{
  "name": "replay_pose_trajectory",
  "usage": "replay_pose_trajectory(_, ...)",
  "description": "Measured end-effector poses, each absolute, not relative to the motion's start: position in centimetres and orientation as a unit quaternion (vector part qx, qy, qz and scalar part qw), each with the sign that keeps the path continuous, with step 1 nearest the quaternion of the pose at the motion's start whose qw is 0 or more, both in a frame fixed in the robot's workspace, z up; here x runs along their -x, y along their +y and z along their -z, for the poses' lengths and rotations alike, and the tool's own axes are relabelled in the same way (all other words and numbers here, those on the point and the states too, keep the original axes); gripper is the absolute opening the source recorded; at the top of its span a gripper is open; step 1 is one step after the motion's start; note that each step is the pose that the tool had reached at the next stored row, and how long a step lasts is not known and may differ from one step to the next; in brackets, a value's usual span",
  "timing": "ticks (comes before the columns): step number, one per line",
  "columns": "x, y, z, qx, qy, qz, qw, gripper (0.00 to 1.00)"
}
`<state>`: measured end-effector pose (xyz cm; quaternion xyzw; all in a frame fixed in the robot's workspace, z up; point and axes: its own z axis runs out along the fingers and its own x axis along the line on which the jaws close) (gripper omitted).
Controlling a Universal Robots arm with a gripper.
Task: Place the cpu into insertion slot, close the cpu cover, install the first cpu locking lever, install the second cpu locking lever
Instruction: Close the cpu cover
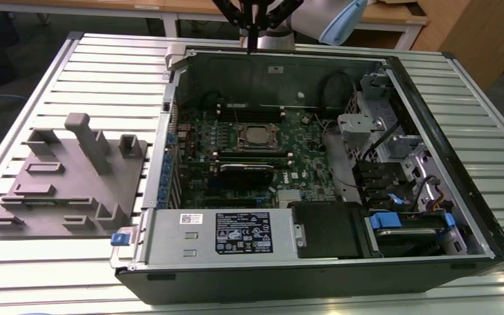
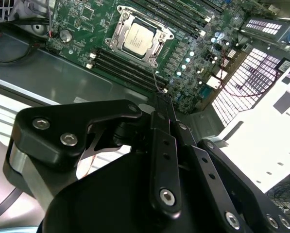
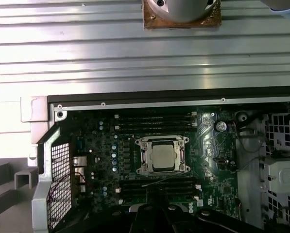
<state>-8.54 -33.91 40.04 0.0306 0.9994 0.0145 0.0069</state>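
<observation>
Cpu (image 3: 162, 155): sits in the slot (image 3: 144, 171), flat, with its grey metal top facing up.
Cpu axis: close to square, so no long axis can be told; its sides run parallel to the slot's rim.
Cover (image 2: 159, 41): lies down flat over the slot and frames the cpu in its window; its longer side runs the same way as the memory slots (image 3: 154, 118).
Memory slots: long dark rows on two opposite sides of the slot.
Board (image 1: 199, 141): green, flat in the open case (image 1: 278, 60), with the slot on it.
Gripper (image 1: 250, 36): fingers drawn together to a narrow tip, nothing between them; it hangs high above the slot area, inside the case walls.
Exterior view: the whole case on the slatted table (image 1: 103, 72), with a grey fixture (image 1: 68, 184) outside the case, far from the slot on the exterior view's left.
First wrist view: looks straight down on the slot, with the arm's base (image 3: 181, 9) beyond the case wall from it.
Second wrist view: the gripper (image 2: 160, 104) and its black linkage up close, and the cpu (image 2: 137, 37) seen at a slant past the tip.
</observation>
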Motion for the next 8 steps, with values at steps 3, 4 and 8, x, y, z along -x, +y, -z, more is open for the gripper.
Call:
replay_pose_trajectory(3,8.54,-33.91,-39.93,-0.031,0.999,-0.015,0.007,0.10)
replay_pose_trajectory(4,8.54,-33.91,-39.90,-0.031,0.999,-0.015,0.007,0.10)
replay_pose_trajectory(8,8.54,-33.91,-39.61,-0.031,0.999,-0.015,0.007,0.10)
